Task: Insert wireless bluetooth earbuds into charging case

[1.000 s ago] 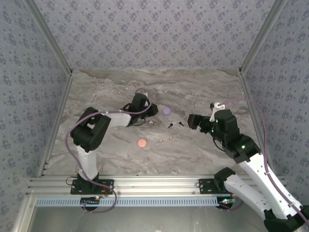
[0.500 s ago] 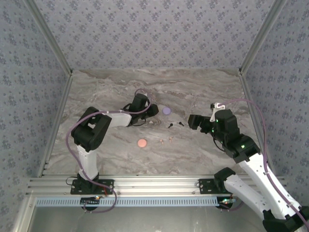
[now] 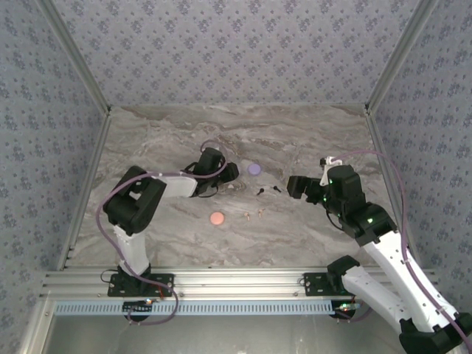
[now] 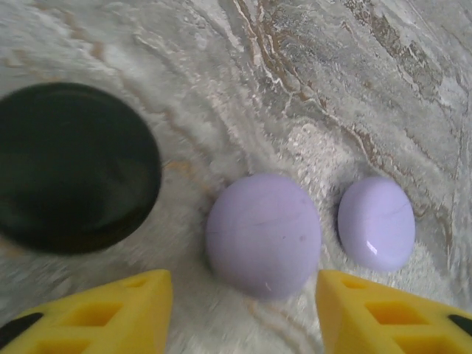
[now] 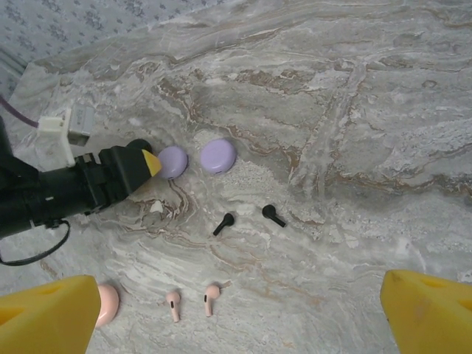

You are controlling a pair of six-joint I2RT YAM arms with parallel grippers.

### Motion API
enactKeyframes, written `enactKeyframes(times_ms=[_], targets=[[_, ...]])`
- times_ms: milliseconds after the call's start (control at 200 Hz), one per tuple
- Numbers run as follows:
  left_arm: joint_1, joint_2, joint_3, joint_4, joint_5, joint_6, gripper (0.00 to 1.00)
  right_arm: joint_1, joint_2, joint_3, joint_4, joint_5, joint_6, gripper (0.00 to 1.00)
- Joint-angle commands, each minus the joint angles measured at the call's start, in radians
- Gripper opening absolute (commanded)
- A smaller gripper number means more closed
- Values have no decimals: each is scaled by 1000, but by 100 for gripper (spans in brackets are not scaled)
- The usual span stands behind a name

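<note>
Framing a lilac disc (image 4: 263,234) loose on the counter (image 4: 354,88), the left fingers (image 4: 110,317) are held partly open, gripping nothing. The right fingers (image 5: 44,317) are spread wide and empty, black earbuds (image 5: 223,223) lying ahead between them, likely lined up for picking.

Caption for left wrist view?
Open left gripper over a lilac round disc, between a second lilac disc and a black round disc.

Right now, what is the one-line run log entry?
left tool: open around lilac disc | right tool: open, empty | earbuds: loose on table
</note>
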Motion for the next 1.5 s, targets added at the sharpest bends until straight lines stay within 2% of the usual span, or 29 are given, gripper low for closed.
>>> enactKeyframes(times_ms=[0, 185, 360, 435, 595, 690, 864, 1059, 1424, 1499], targets=[[-2, -168, -26, -32, -71, 61, 60, -6, 19, 30, 23, -81, -91, 100], [69, -369, -82, -98, -51, 91, 71, 16, 52, -3, 94, -174, -270, 100], [160, -554, -182, -154, -19, 97, 78, 151, 71, -63, 176, -261, -552, 100], [210, -637, -241, -175, -5, 84, 81, 227, 119, -51, 171, -230, -648, 100], [340, -802, -354, -236, 40, 70, 90, 395, 320, 13, 142, -130, -780, 100], [421, -878, -402, -276, 86, 62, 93, 451, 445, 36, 174, -103, -866, 100], [514, -1003, -473, -318, 111, 48, 99, 519, 689, 122, 229, -94, -961, 100], [586, -1051, -496, -351, 140, 50, 99, 554, 911, 197, 321, -155, -1017, 100], [600, -1055, -517, -332, 149, 45, 99, 556, 1135, 339, 294, -137, -997, 100], [600, -1054, -516, -325, 159, 42, 99, 557, 1168, 387, 271, -121, -994, 97]])
